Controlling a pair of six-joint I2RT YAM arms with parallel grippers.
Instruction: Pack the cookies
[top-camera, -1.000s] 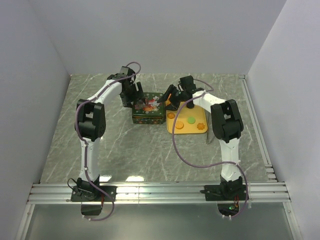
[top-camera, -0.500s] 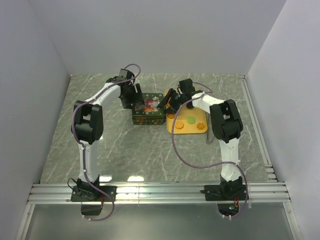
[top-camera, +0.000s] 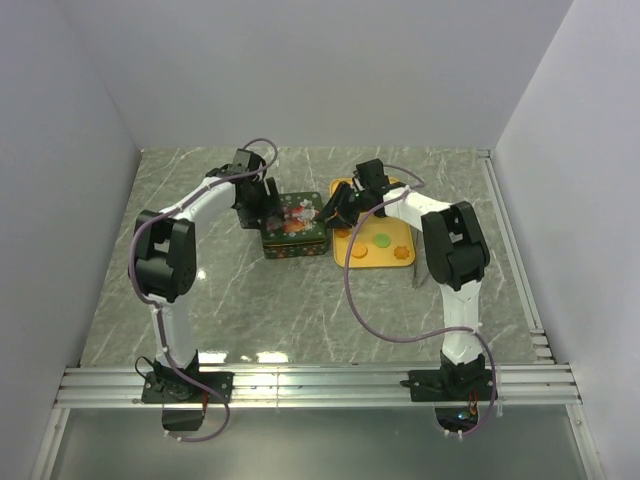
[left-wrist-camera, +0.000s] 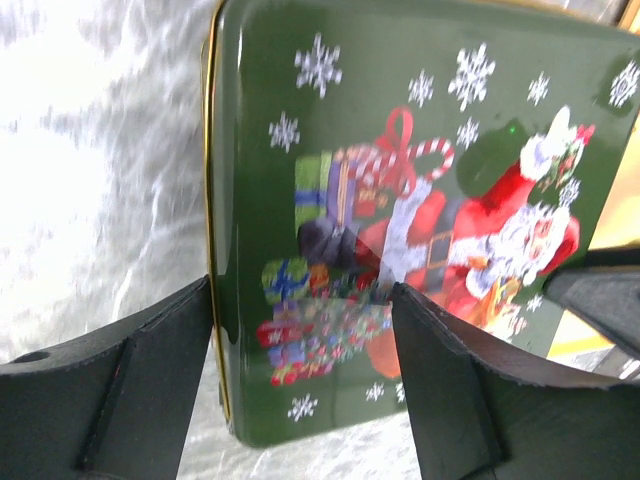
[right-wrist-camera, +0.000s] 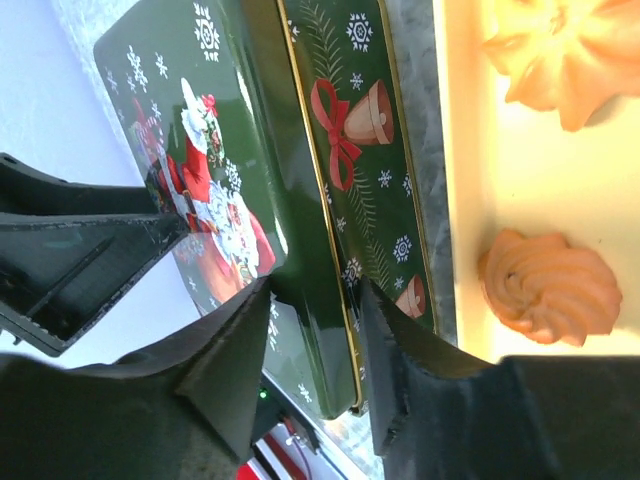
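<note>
No lettering can be read; the green tin (left-wrist-camera: 330, 90) bears only pictures.

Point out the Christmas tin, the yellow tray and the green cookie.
Christmas tin (top-camera: 295, 220): top external view, middle of its lid.
yellow tray (top-camera: 381, 259): top external view, bare near part.
green cookie (top-camera: 382, 240): top external view, its centre.

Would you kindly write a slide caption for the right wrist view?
Right gripper straddles the green Santa tin lid's rim, beside two orange cookies on a yellow tray.
</note>
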